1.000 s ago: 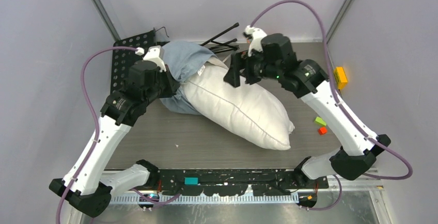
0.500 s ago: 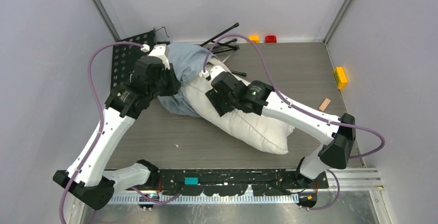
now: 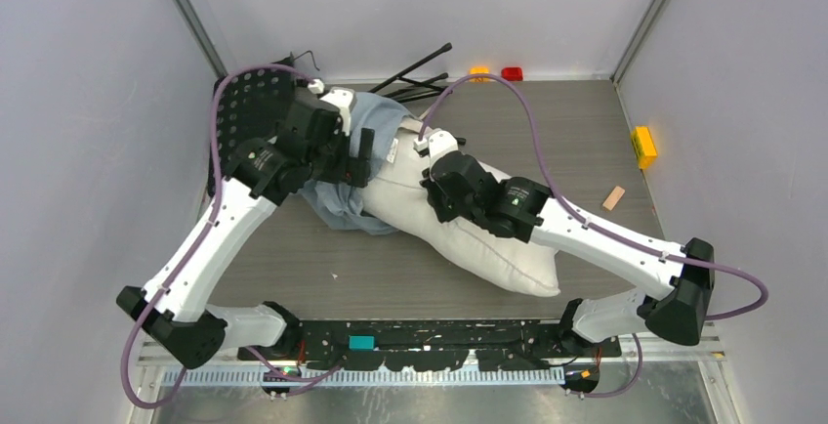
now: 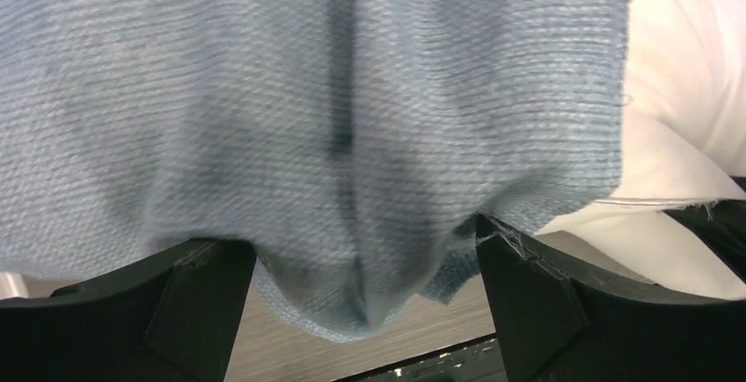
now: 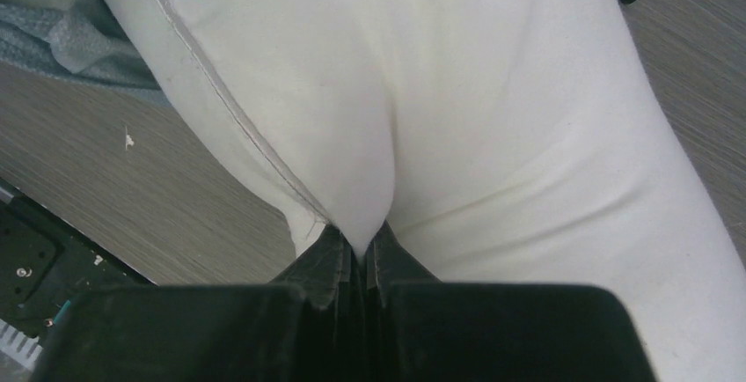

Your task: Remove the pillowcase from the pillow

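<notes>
The white pillow [image 3: 493, 243] lies slantwise across the table, its far left end still inside the blue-grey pillowcase [image 3: 381, 116], which is bunched round that end. My left gripper [image 3: 363, 155] hangs over the bunched cloth. In the left wrist view its jaws stand wide apart with a sagging fold of pillowcase [image 4: 308, 135] between them [image 4: 365, 285], gripped by neither finger. My right gripper [image 3: 434, 199] presses on the pillow's upper middle. In the right wrist view it [image 5: 363, 254] is shut on a pinched ridge of the pillow [image 5: 457, 91].
A black perforated plate [image 3: 244, 111] sits at the back left, with black rods [image 3: 420, 72] behind the pillowcase. Orange [image 3: 478, 73] and red [image 3: 512, 73] blocks lie at the back wall, a yellow block [image 3: 642, 146] and a tan piece [image 3: 613, 197] at the right.
My left gripper has opened and let go of the pillowcase. My right arm has swung down from the back onto the pillow and shut on its fabric.
</notes>
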